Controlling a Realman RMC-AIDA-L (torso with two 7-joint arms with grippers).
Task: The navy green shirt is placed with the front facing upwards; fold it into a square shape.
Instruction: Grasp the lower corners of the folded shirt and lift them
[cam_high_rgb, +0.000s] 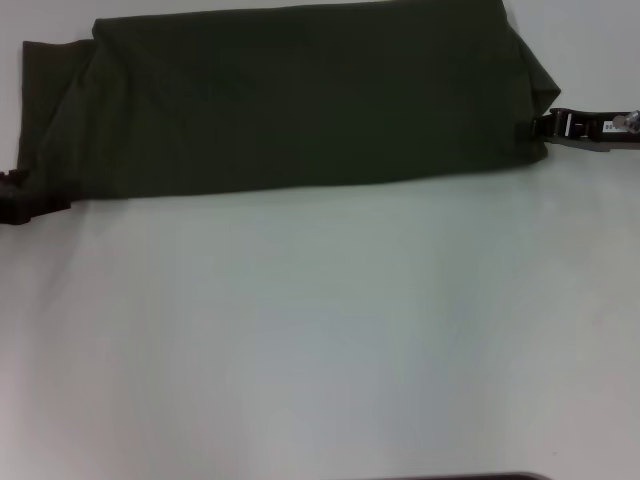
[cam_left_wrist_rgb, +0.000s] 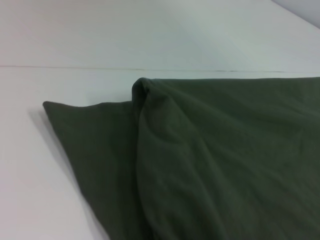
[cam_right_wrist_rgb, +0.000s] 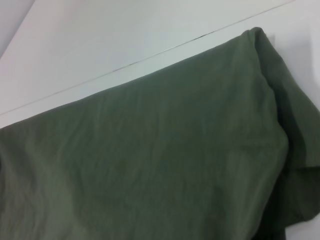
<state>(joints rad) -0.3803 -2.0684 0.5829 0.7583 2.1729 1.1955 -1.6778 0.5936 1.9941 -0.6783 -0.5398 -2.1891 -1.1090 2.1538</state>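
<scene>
head view: navy green shirt (cam_high_rgb: 300, 100) lies folded into a wide band on the white table (cam_high_rgb: 320, 330). left gripper (cam_high_rgb: 18, 195) sits at its left edge, right gripper (cam_high_rgb: 545, 128) at its right edge. can't tell finger state on the left, right fingers are closed.

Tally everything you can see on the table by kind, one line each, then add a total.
Dark olive-green soft cotton shirt, folded into a long band: 1
Robot pincers at its ends, left pincer and right pincer: 2
White table: 1
Total: 4
</scene>
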